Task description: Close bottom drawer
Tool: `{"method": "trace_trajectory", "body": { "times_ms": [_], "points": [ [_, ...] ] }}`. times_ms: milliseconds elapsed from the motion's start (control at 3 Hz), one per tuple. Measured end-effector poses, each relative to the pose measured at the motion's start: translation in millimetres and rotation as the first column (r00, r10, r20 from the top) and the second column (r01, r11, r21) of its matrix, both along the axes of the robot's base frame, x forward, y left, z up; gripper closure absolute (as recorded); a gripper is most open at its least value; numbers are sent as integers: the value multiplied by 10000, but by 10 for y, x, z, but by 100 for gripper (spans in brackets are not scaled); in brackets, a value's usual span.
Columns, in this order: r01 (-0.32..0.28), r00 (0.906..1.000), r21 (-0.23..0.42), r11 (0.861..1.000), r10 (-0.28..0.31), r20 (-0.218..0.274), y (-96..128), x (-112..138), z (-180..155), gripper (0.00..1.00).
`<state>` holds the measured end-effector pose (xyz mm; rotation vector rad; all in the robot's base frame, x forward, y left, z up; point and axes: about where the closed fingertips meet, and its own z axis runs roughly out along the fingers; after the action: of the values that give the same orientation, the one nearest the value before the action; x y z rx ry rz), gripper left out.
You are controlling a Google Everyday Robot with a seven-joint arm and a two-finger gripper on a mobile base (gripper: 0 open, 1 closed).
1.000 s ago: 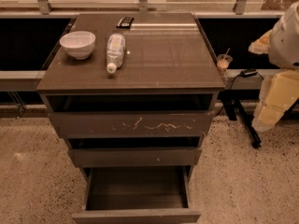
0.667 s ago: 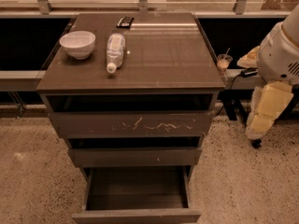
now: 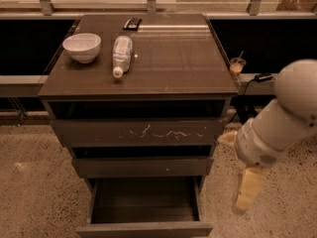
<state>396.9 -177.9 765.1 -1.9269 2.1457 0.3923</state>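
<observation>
Speckled floor (image 3: pixel 29 192) lies beneath our gripper (image 3: pixel 247 190), which is open. Left of it, the bottom drawer (image 3: pixel 143 229) looks rigid and handleless, so we'd push its flat front.

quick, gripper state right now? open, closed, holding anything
Gripper: open, holding nothing; it hangs low to the right of the open bottom drawer, apart from it.

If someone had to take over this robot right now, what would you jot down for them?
Claw: hangs low, right of the cabinet, level with the bottom drawer, touching nothing.
Bottom drawer: pulled far out, its front well forward of the two drawers above.
Done: nothing that shows yet.
Left: bring the claw round to the drawer's front and push it in until it sits shut.
</observation>
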Motion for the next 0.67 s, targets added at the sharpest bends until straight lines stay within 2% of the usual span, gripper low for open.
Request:
{"method": "trace_trajectory", "body": {
  "times_ms": [333, 667],
  "points": [
    [-156, 9972, -132, 9998, 146, -733, 8, -255, -287, 0],
    [-569, 9972, -230, 9981, 557, -506, 84, -264, -234, 0]
  ]
}}
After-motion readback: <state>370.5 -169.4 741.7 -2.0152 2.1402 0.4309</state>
